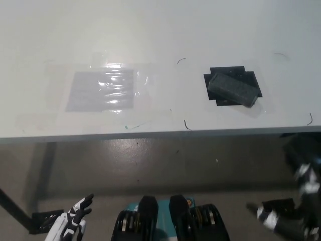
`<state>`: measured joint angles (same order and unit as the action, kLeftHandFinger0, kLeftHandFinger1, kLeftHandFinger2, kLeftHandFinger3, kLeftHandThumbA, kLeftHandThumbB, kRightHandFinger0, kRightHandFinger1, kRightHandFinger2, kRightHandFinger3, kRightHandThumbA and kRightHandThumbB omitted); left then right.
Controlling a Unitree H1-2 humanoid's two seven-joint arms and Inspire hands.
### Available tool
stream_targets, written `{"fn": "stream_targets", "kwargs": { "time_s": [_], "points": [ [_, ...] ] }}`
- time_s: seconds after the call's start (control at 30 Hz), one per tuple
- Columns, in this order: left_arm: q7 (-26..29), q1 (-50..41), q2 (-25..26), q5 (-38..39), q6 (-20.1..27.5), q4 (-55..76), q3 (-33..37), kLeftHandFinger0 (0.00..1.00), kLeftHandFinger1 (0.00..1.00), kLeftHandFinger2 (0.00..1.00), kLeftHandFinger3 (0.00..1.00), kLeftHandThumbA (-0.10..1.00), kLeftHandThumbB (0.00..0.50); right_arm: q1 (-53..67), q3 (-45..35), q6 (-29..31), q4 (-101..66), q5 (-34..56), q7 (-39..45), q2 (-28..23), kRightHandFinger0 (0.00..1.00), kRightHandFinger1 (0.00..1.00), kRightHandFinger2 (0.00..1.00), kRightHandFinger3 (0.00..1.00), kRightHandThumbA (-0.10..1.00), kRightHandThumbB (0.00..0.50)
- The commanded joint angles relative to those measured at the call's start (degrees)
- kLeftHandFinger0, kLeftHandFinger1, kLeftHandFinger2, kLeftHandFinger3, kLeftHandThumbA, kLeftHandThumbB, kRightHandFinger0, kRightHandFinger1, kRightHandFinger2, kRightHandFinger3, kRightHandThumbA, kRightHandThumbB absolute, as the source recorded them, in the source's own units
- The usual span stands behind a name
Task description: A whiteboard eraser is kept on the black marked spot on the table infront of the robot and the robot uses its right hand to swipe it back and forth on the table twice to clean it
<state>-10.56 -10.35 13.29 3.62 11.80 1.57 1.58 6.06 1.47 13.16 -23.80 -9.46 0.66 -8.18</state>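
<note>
A dark grey whiteboard eraser (232, 89) lies tilted on the black marked spot (249, 78) at the right of the white table (160, 35). My black right hand (275, 217) hangs low at the bottom right, below the table's front edge and well clear of the eraser; its fingers are blurred. My white left hand (75, 222) rests at the bottom left, also under the table edge, fingers apart and holding nothing.
A grey patch under shiny clear tape (105, 90) sits on the table's left half. Thin dark pen strokes (186, 124) mark the surface near the front edge (150, 134). A table leg (15, 211) stands at lower left.
</note>
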Motion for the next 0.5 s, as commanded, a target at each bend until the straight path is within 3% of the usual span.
{"fn": "stream_targets", "kwargs": {
  "time_s": [0.0, 0.07, 0.27, 0.37, 0.4, 0.47],
  "points": [
    [-3.2, 1.6, 2.5, 2.4, 1.2, 3.2, 0.1, 1.00, 1.00, 1.00, 1.00, 0.91, 0.500, -23.5, -4.2, -27.8, -16.2, -10.8, 8.5, -6.5, 1.00, 1.00, 1.00, 1.00, 0.73, 0.281],
    [-3.3, 2.3, 2.2, 2.6, 2.0, 2.5, 0.1, 1.00, 1.00, 1.00, 1.00, 0.90, 0.500, -34.6, -3.7, -33.9, -12.1, -12.2, 10.5, -9.5, 1.00, 1.00, 1.00, 1.00, 0.65, 0.306],
    [-3.6, 2.2, 2.0, 2.8, 4.9, 0.9, 0.1, 1.00, 1.00, 1.00, 1.00, 0.88, 0.482, -56.0, 1.7, -40.0, 11.1, -15.4, 14.4, -16.0, 1.00, 1.00, 1.00, 1.00, 0.69, 0.312],
    [-3.9, 2.0, 2.1, 3.0, 4.7, 0.7, 0.2, 1.00, 1.00, 1.00, 1.00, 0.88, 0.488, -62.9, 4.7, -40.1, 22.3, -16.0, 15.7, -16.5, 1.00, 1.00, 1.00, 1.00, 0.62, 0.322],
    [-3.9, 1.8, 2.1, 2.7, 5.2, 0.4, 0.2, 1.00, 1.00, 1.00, 1.00, 0.89, 0.480, -66.3, 6.7, -39.8, 29.4, -16.0, 15.9, -16.0, 1.00, 1.00, 1.00, 1.00, 0.63, 0.360],
    [-4.0, 1.4, 2.2, 2.3, 5.4, 0.1, 0.2, 1.00, 1.00, 1.00, 1.00, 0.89, 0.481, -71.2, 10.6, -40.0, 39.1, -18.4, 18.0, -15.2, 1.00, 1.00, 1.00, 1.00, 0.72, 0.376]
  ]
}}
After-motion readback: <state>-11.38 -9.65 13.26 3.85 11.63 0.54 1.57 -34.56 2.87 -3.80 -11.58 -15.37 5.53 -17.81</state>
